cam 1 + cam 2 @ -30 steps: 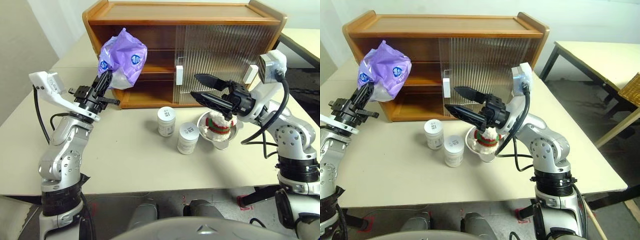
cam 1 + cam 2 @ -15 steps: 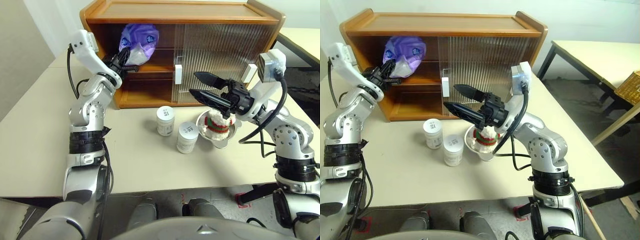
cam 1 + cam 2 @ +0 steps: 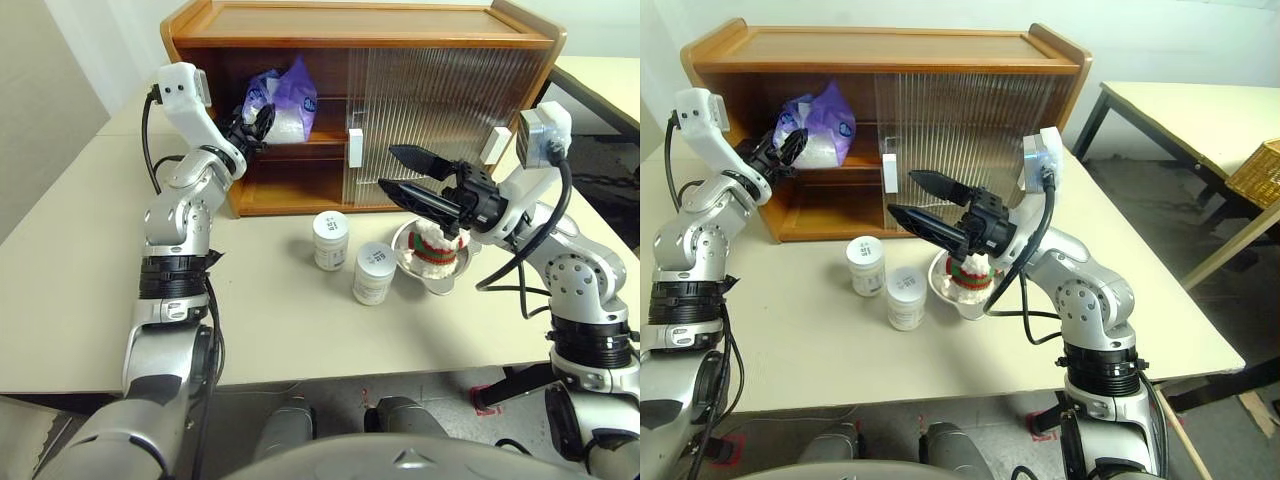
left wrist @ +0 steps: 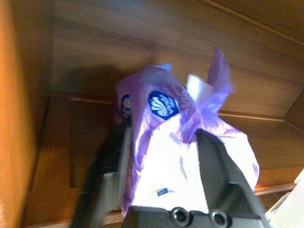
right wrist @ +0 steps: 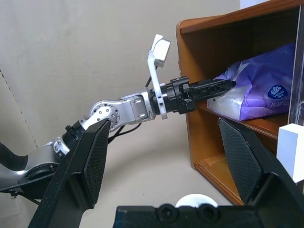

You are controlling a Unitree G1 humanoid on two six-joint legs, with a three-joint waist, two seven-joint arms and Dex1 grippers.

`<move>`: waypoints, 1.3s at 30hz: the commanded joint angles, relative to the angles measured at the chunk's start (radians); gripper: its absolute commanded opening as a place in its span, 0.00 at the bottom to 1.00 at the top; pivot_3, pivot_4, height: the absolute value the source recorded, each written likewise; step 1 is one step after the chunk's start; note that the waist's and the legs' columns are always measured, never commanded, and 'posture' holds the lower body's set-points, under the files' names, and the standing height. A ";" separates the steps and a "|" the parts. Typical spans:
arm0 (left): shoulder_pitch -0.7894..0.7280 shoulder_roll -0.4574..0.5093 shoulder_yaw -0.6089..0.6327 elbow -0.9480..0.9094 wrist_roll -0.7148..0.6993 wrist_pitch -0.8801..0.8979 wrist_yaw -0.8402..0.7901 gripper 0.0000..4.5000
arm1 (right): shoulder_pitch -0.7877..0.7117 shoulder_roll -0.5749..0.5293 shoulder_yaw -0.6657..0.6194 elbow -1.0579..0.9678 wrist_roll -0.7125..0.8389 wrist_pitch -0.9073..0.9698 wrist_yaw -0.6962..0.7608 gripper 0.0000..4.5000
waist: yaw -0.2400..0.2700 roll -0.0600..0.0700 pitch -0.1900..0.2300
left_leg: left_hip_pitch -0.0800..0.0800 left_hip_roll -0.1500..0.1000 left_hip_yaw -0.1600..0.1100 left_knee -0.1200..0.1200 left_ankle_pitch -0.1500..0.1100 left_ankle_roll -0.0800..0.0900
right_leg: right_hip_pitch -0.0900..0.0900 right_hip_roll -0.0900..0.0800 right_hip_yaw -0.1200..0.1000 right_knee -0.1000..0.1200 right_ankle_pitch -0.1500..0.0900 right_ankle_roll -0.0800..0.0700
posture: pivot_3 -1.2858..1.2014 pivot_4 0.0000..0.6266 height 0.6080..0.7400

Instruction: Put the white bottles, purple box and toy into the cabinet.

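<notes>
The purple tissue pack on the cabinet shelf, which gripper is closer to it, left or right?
Left. The left gripper is at the purple box on the cabinet's upper shelf, fingers on either side of it. The right gripper hangs open over the toy, away from the box.

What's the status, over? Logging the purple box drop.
Left tool open around purple box, which rests on the cabinet upper shelf. Right tool open, empty, above toy. White bottles on table.
</notes>
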 commanded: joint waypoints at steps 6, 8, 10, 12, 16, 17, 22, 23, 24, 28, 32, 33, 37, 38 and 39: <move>0.055 -0.019 0.054 -0.123 -0.012 -0.021 0.001 1.00 | -0.010 0.000 0.004 0.001 -0.002 -0.001 0.006 1.00 | 0.000 0.000 0.000 | 0.000 0.000 0.001 -0.001 -0.001 0.000 | -0.001 0.001 0.000 0.000 0.000 0.000 | 0.49 0.06 1.00; 0.082 -0.031 0.060 -0.172 -0.019 -0.037 -0.005 1.00 | -0.007 0.000 0.004 0.001 -0.001 0.001 0.006 1.00 | 0.000 0.000 0.000 | 0.000 0.000 0.002 -0.001 -0.001 0.000 | -0.001 0.002 0.000 0.000 0.000 0.001 | 0.49 0.06 1.00; 0.114 -0.041 0.060 -0.219 -0.030 -0.051 -0.021 1.00 | -0.003 -0.001 0.004 0.000 0.000 0.002 0.007 1.00 | 0.000 0.000 0.000 | 0.000 -0.001 0.002 -0.001 -0.001 0.000 | 0.000 0.003 0.000 0.000 -0.001 0.002 | 0.49 0.07 1.00; 0.140 -0.049 0.058 -0.257 -0.049 -0.049 -0.038 1.00 | -0.002 -0.001 0.005 0.000 -0.001 0.002 0.007 1.00 | 0.000 0.000 0.000 | 0.000 -0.001 0.002 -0.001 -0.001 0.000 | 0.000 0.003 0.000 0.000 -0.001 0.002 | 0.49 0.07 1.00; 0.223 -0.042 0.025 -0.352 -0.090 -0.009 -0.102 1.00 | 0.000 0.000 0.005 -0.001 0.000 0.003 0.006 1.00 | 0.001 0.000 0.000 | 0.000 -0.001 0.002 0.000 -0.001 0.000 | 0.000 0.002 0.000 0.000 -0.001 0.001 | 0.49 0.07 1.00; 0.234 -0.038 0.021 -0.357 -0.096 0.009 -0.107 1.00 | 0.002 -0.001 0.006 -0.003 0.000 0.003 0.006 1.00 | 0.001 0.000 0.000 | 0.000 -0.001 0.002 0.000 -0.001 0.000 | 0.000 0.002 0.000 0.000 -0.001 0.001 | 0.49 0.07 1.00; 0.266 -0.012 -0.023 -0.330 -0.049 0.061 -0.102 0.85 | 0.007 0.000 0.005 -0.010 0.000 0.003 0.001 1.00 | 0.000 0.000 0.000 | 0.000 0.001 0.001 0.000 -0.001 0.000 | 0.000 0.000 0.001 0.000 0.000 -0.001 | 0.48 0.07 1.00; 0.264 -0.011 -0.033 -0.318 -0.036 0.068 -0.092 0.79 | 0.008 -0.001 0.004 -0.012 0.000 0.003 0.000 1.00 | 0.000 0.000 0.000 | 0.000 0.002 0.001 0.000 -0.001 0.000 | 0.000 0.000 0.001 0.000 0.000 -0.001 | 0.48 0.06 1.00; 0.260 -0.013 -0.038 -0.308 -0.028 0.071 -0.086 0.71 | 0.009 -0.001 0.003 -0.013 0.001 0.003 0.000 1.00 | 0.000 0.000 0.000 | 0.000 0.002 0.001 0.000 -0.001 0.000 | 0.000 0.000 0.001 0.000 0.000 -0.001 | 0.48 0.06 1.00; 0.230 -0.031 -0.049 -0.247 0.004 0.054 -0.066 0.38 | 0.012 -0.002 0.000 -0.017 0.000 0.001 -0.003 1.00 | -0.001 0.000 0.000 | 0.000 0.003 0.001 0.000 -0.001 0.000 | -0.001 0.000 0.001 0.000 0.000 -0.001 | 0.48 0.06 1.00; 0.196 -0.047 -0.057 -0.174 0.046 0.019 -0.050 0.06 | 0.014 -0.003 -0.002 -0.019 -0.001 -0.001 -0.004 1.00 | -0.002 0.000 0.000 | 0.000 0.003 0.001 0.000 -0.001 0.000 | -0.001 0.000 0.001 0.000 0.000 -0.002 | 0.47 0.05 1.00; 0.187 -0.051 -0.057 -0.159 0.054 0.010 -0.047 0.01 | 0.015 -0.003 -0.003 -0.019 -0.001 -0.001 -0.005 1.00 | -0.002 0.000 0.000 | 0.000 0.003 0.001 0.000 -0.001 0.000 | -0.001 0.000 0.001 0.000 0.000 -0.002 | 0.47 0.05 1.00; 0.145 -0.073 -0.057 -0.088 0.087 -0.034 -0.034 0.01 | 0.016 -0.004 -0.003 -0.021 -0.002 -0.003 -0.006 1.00 | -0.003 0.000 0.000 | 0.000 0.002 0.001 0.000 -0.001 0.001 | -0.001 0.000 0.002 -0.001 0.000 -0.001 | 0.47 0.05 1.00; 0.132 -0.081 -0.056 -0.068 0.093 -0.047 -0.032 0.01 | 0.016 -0.003 -0.004 -0.021 -0.002 -0.003 -0.007 1.00 | -0.003 0.000 0.000 | 0.000 0.002 0.001 0.000 -0.001 0.001 | -0.001 0.000 0.002 0.000 0.000 -0.001 | 0.47 0.05 1.00; 0.124 -0.087 -0.056 -0.055 0.097 -0.057 -0.031 0.01 | 0.016 -0.003 -0.005 -0.021 -0.001 -0.003 -0.008 1.00 | -0.004 0.000 0.000 | 0.000 0.002 0.001 0.000 -0.001 0.001 | -0.001 0.000 0.002 0.000 0.001 -0.001 | 0.47 0.05 1.00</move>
